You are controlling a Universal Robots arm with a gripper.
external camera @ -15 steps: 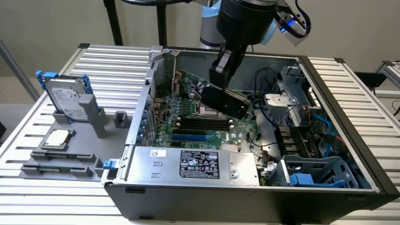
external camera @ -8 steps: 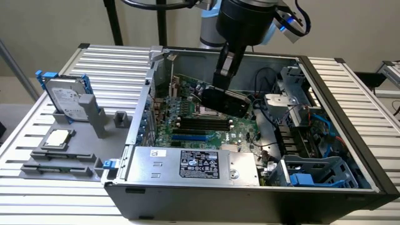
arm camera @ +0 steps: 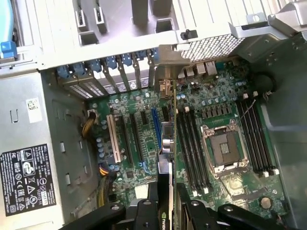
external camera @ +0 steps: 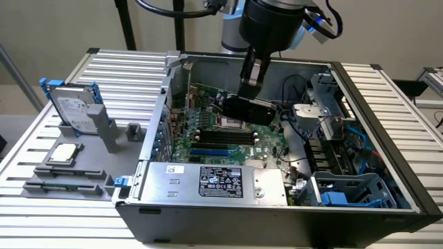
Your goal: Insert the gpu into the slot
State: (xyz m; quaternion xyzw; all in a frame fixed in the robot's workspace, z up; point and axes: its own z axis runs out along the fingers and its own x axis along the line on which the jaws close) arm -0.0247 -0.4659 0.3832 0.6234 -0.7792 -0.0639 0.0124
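The gpu [external camera: 250, 110], a flat black card, hangs tilted above the green motherboard inside the open computer case, over the processor socket area. My gripper [external camera: 251, 93] comes down from above and is shut on its upper edge. In the wrist view the gpu [arm camera: 165, 191] shows edge-on between my black fingers [arm camera: 144, 213], with the gripper [arm camera: 165, 213] closed around it. The bright-blue slot [external camera: 209, 153] lies lower on the board, towards the exterior view's left of the card and clear of it. In the wrist view the slot [arm camera: 156, 128] runs alongside the card, just to its left.
A silver labelled power-supply box [external camera: 215, 181] sits along the case's near side. Black memory sockets [external camera: 225, 136] and the square processor socket [arm camera: 225, 148] lie beside the slot. Cables and a blue drive cage [external camera: 346, 192] crowd the right. A hard drive [external camera: 72, 111] stands on a grey fixture outside.
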